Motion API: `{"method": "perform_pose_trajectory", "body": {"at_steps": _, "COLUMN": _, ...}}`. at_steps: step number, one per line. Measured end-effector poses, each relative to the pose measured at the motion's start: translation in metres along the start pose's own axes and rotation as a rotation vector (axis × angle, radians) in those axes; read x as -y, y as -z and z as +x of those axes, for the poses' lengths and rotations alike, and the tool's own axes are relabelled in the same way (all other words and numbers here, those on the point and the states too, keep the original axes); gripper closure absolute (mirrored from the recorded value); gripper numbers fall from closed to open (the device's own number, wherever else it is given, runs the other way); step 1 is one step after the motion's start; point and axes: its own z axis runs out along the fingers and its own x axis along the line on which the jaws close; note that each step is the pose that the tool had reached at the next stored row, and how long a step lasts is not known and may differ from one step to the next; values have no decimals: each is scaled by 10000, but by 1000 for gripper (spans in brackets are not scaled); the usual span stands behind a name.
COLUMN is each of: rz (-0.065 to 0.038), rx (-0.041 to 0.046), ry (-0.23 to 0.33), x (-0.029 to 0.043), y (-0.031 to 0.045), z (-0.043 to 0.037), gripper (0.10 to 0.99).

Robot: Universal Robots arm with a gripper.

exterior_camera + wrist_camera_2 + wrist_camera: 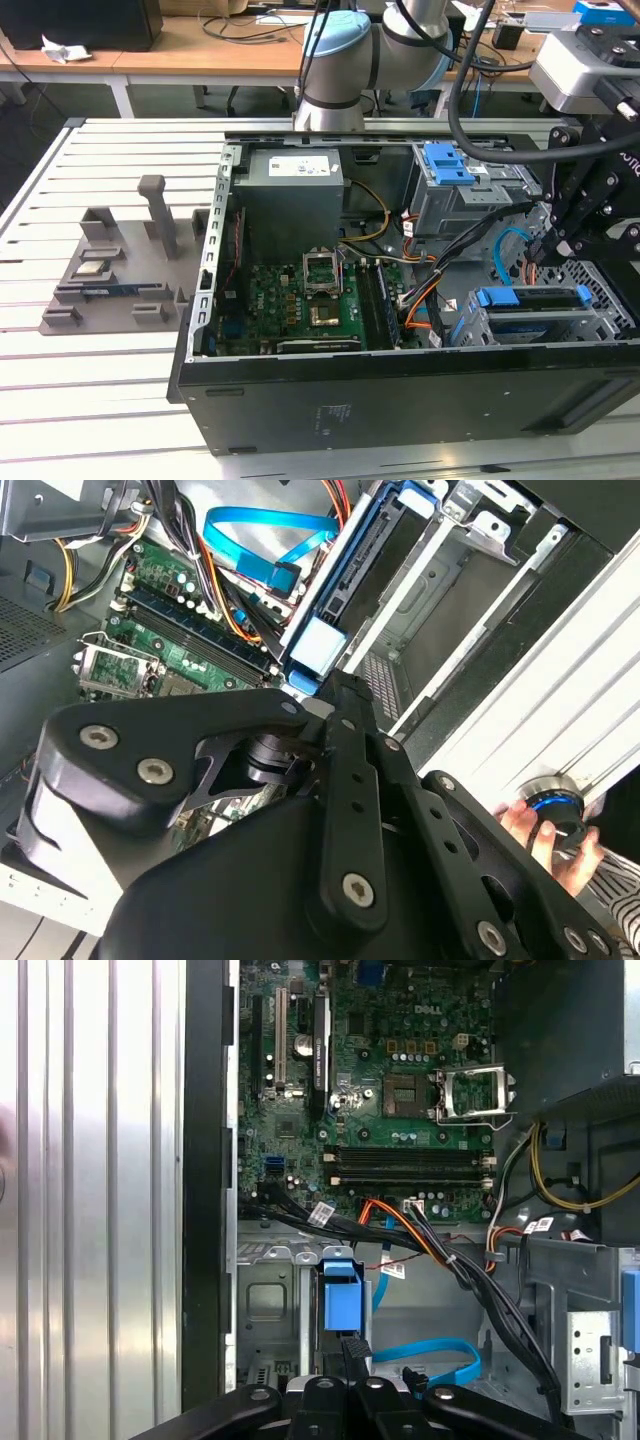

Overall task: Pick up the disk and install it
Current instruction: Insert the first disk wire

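The open black desktop computer case [400,400] lay on its side on the slatted aluminium worktop [100,380], and the black multi-link gripper [575,225] hung over the case's drive end, at the exterior view's right. The disk [530,298], a flat silver-metal hard drive in a bright blue plastic frame, sat edge-up in the grey metal drive bay [545,325] near the case's front corner. In both wrist views its blue frame end [340,1305] stood just ahead of the fingertips [352,1352]. The fingers looked drawn close together right at the frame's edge, but whether they were clamped on the disk or merely resting against it could not be told.

By my judgement the task was well along: the disk was already down in its bay, and what remained, if anything, was final seating and letting go.

Room was tight. The bay's sheet-metal walls flanked the disk closely; a blue flat data cable [430,1355] and a bundle of black, orange and yellow wires [420,1235] crossed just beside it, between the bay and the green motherboard [300,305]. The upper grey cage with a blue latch [450,165] stood near. In the second wrist view a person's hand [545,830] rested at the worktop's edge, beyond the case wall.
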Motion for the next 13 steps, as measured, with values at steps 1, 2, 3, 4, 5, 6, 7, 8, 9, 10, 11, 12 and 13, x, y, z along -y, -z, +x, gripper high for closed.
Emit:
{"method": "perform_pose_trajectory", "body": {"at_steps": 1, "rz": 0, "rx": -1, "ry": 0, "x": 0, "y": 0, "z": 0, "gripper": 980}}
{"method": "perform_pose_trajectory", "body": {"at_steps": 2, "rz": 0, "rx": -3, "ry": 0, "x": 0, "y": 0, "z": 0, "gripper": 980}}
{"method": "perform_pose_trajectory", "body": {"at_steps": 3, "rz": 0, "rx": -4, "ry": -1, "x": 1, "y": 0, "z": 0, "gripper": 980}}
{"method": "perform_pose_trajectory", "body": {"at_steps": 4, "rz": 0, "rx": -4, "ry": 0, "x": 11, "y": 1, "z": -1, "gripper": 980}}
{"method": "perform_pose_trajectory", "body": {"at_steps": 5, "rz": 0, "rx": -5, "ry": -1, "x": 23, "y": 1, "z": -1, "gripper": 980}}
{"method": "perform_pose_trajectory", "body": {"at_steps": 6, "rz": 0, "rx": -6, "ry": -1, "x": 39, "y": 1, "z": -3, "gripper": 980}}
{"method": "perform_pose_trajectory", "body": {"at_steps": 7, "rz": 0, "rx": -11, "ry": -1, "x": 61, "y": 2, "z": -7, "gripper": 980}}
{"method": "perform_pose_trajectory", "body": {"at_steps": 8, "rz": -1, "rx": -16, "ry": -1, "x": 84, "y": 2, "z": -12, "gripper": 980}}
{"method": "perform_pose_trajectory", "body": {"at_steps": 9, "rz": -1, "rx": -22, "ry": 0, "x": 107, "y": 2, "z": -16, "gripper": 980}}
{"method": "perform_pose_trajectory", "body": {"at_steps": 10, "rz": -1, "rx": -29, "ry": -1, "x": 129, "y": 2, "z": -18, "gripper": 980}}
{"method": "perform_pose_trajectory", "body": {"at_steps": 11, "rz": -1, "rx": -36, "ry": 0, "x": 149, "y": 2, "z": -21, "gripper": 980}}
{"method": "perform_pose_trajectory", "body": {"at_steps": 12, "rz": -1, "rx": -42, "ry": -2, "x": 175, "y": 3, "z": -22, "gripper": 980}}
{"method": "perform_pose_trajectory", "body": {"at_steps": 13, "rz": -1, "rx": -47, "ry": -2, "x": 246, "y": 3, "z": -26, "gripper": 980}}
